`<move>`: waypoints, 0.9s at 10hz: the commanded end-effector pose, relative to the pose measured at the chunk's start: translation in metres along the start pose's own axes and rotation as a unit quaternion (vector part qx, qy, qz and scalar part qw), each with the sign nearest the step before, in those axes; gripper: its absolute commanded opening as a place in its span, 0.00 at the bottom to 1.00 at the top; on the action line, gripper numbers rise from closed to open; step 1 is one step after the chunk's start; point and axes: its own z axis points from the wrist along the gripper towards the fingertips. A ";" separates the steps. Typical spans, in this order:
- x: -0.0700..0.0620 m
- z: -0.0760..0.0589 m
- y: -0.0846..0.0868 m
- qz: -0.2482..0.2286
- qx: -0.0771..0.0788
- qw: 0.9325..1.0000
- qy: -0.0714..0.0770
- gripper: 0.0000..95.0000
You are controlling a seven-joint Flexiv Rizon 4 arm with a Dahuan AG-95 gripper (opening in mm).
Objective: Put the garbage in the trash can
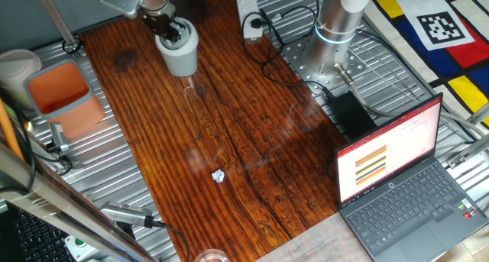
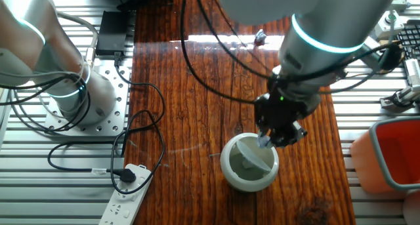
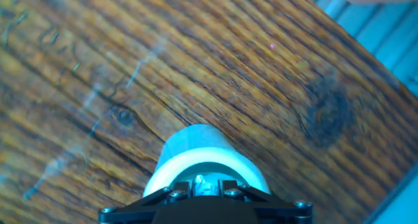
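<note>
I am seeing no legible writing. The smooth grey round trash can (image 2: 248, 163) is standing on the grained wooden table (image 1: 252, 132). My gripper (image 2: 266, 141) is hovering over its rim, pinching something pale, its opening unclear. One crumpled white garbage wad (image 1: 218, 175) is lying well away

You are looking at a robotics lab bench: a wooden board (image 1: 229, 132) is lying on a ribbed aluminium table (image 1: 382, 71), the arm's base (image 1: 336, 33) is bolted to a metal plate, a laptop (image 1: 405, 189) is running, a power strip (image 2: 128, 195) is trailing cables, and a printed marker tag (image 1: 442, 25) is sitting nearby.
</note>
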 end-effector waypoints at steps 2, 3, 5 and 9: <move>0.005 0.021 -0.002 -0.042 -0.003 0.999 -0.034 0.00; 0.004 0.026 -0.001 -0.041 -0.005 0.998 -0.041 0.00; 0.002 0.031 0.001 -0.043 -0.003 0.998 -0.042 0.00; -0.002 0.026 0.001 -0.075 -0.001 0.996 -0.039 0.60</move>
